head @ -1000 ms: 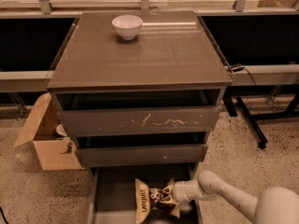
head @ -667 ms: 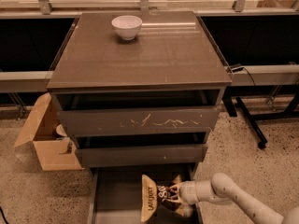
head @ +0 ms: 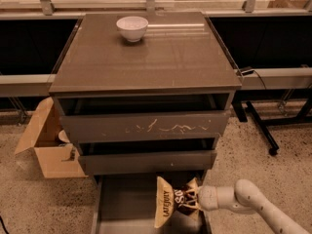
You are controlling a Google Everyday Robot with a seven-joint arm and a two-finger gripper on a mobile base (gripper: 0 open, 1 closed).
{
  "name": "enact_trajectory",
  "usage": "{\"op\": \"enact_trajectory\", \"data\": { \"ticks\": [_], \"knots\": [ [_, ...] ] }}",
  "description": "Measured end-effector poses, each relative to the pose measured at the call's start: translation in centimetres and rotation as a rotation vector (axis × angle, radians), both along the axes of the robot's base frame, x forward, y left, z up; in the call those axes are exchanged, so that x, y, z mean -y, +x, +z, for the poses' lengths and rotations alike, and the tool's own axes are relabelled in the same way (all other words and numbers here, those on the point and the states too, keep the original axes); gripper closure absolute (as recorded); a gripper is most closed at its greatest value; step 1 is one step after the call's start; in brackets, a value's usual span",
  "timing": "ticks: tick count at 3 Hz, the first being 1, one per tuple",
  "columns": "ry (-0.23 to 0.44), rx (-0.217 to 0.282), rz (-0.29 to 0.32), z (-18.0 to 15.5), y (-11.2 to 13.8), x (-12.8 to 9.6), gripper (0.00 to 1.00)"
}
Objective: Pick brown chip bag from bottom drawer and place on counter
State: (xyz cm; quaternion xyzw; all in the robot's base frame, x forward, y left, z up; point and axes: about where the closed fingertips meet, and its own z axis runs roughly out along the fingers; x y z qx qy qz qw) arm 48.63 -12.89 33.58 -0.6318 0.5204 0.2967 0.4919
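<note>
The brown chip bag [head: 171, 200] is dark brown with tan edges and white lettering. It hangs upright over the right side of the open bottom drawer [head: 122, 204], lifted off the drawer's flat grey floor. My gripper [head: 196, 199] reaches in from the lower right and is shut on the bag's right edge. The white arm [head: 253, 206] runs off toward the bottom right corner. The counter [head: 146, 52] is the glossy grey-brown cabinet top above, far from the gripper.
A white bowl [head: 132, 28] stands at the counter's back left. The scratched upper drawer front [head: 146, 126] and middle drawer front [head: 146, 161] overhang the bottom drawer. An open cardboard box [head: 46, 147] sits on the floor to the left. A black table leg [head: 261, 126] stands right.
My gripper has risen and drawn back to the right with the chip bag. The bag now hangs higher and more upright above the drawer floor.
</note>
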Motion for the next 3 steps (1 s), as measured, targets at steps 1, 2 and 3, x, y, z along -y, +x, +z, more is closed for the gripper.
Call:
{"op": "enact_trajectory", "data": {
  "ticks": [1,2,3],
  "knots": [
    [0.026,0.032,0.011,1.2,0.3,-0.3,1.00],
    [0.020,0.147,0.051,7.5,0.8,-0.7,1.00],
    [-0.027,0.291,0.102,16.8,1.4,-0.8,1.00]
  ]
}}
